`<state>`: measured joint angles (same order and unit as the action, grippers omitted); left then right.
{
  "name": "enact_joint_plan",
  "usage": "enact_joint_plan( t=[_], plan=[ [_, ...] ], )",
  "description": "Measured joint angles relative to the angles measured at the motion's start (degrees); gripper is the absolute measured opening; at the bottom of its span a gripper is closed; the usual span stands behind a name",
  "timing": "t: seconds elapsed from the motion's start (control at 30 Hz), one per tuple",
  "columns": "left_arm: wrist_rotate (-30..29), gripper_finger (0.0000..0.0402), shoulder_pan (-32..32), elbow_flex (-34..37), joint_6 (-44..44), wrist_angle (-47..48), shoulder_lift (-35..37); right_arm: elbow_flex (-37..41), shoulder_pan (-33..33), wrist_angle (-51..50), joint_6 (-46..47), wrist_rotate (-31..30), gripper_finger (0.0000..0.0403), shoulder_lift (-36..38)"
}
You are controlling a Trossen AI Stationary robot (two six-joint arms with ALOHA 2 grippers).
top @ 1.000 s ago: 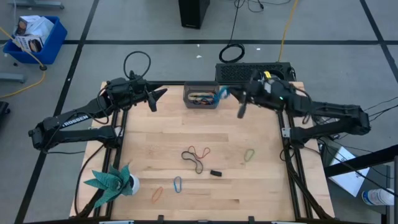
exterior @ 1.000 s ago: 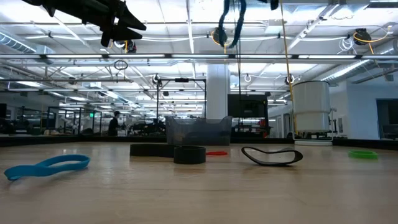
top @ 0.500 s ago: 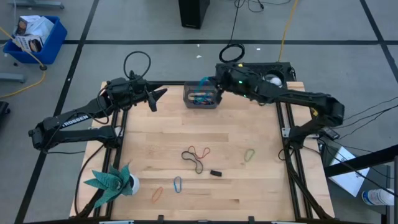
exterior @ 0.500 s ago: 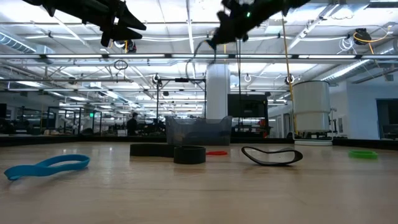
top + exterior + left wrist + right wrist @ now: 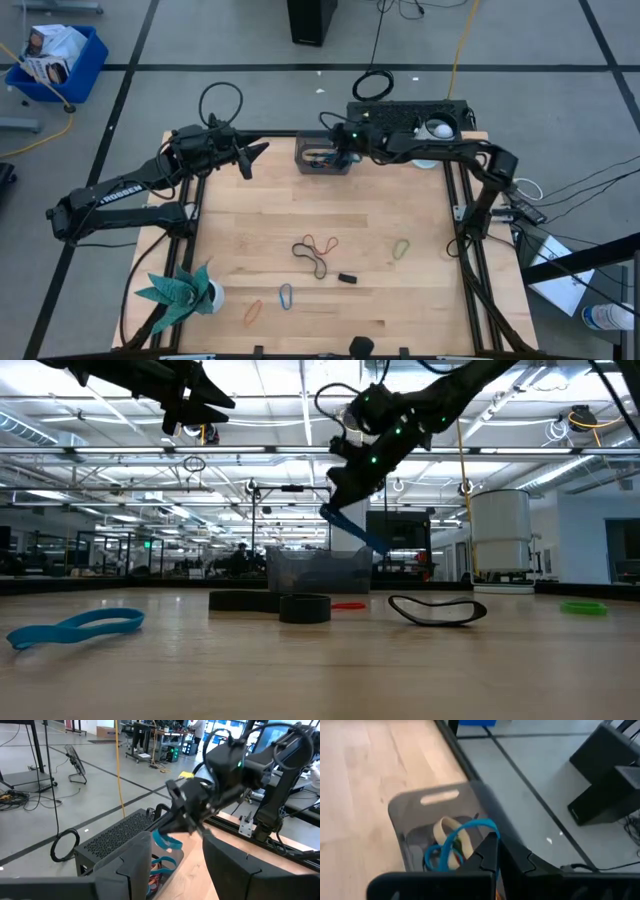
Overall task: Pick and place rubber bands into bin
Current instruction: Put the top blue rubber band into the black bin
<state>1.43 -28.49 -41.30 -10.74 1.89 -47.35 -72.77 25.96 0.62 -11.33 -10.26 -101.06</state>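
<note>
My right gripper [image 5: 337, 149] hangs over the small grey bin [image 5: 322, 158] at the table's far edge, shut on a blue rubber band [image 5: 356, 531]. Other bands in blue, tan and orange lie inside the bin [image 5: 420, 807]. Farther left, my left gripper [image 5: 256, 154] stays open, held high with nothing in it. On the table lie a red band [image 5: 322, 243], a black band [image 5: 318, 266], a green band [image 5: 401, 248], a blue band [image 5: 286, 295] and an orange band [image 5: 253, 312]. My right gripper pinches one end of the blue band's loop [image 5: 488, 827] between its two shut fingertips [image 5: 490, 851]. The fingers slant down from the table's right side. The band hangs slack below them over the bin's inside; whether its lower end [image 5: 378, 547] touches the bands there, I cannot tell.
A small black block [image 5: 347, 278] lies near the black band. A green paper plant [image 5: 182, 290] stands at the near left corner. Behind the table's far edge are a black perforated case [image 5: 408, 113] and a coiled cable [image 5: 373, 85]. A blue crate [image 5: 55, 55] sits on the floor, far left.
My right gripper has moved a little left from just right of the bin and come down over the bin, carrying the blue band, which hangs from its shut fingers. It has tipped from nearly level to a steeper downward slant.
</note>
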Motion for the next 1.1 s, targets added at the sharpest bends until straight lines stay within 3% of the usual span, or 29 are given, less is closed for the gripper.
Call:
enact_joint_plan(
  t=[1.1],
  plan=[
    [-0.1,0.0184,0.0,0.0,0.0,0.0,0.0,0.0,-0.1,1.0,-2.0,0.0,0.0000,-11.4]
  ],
)
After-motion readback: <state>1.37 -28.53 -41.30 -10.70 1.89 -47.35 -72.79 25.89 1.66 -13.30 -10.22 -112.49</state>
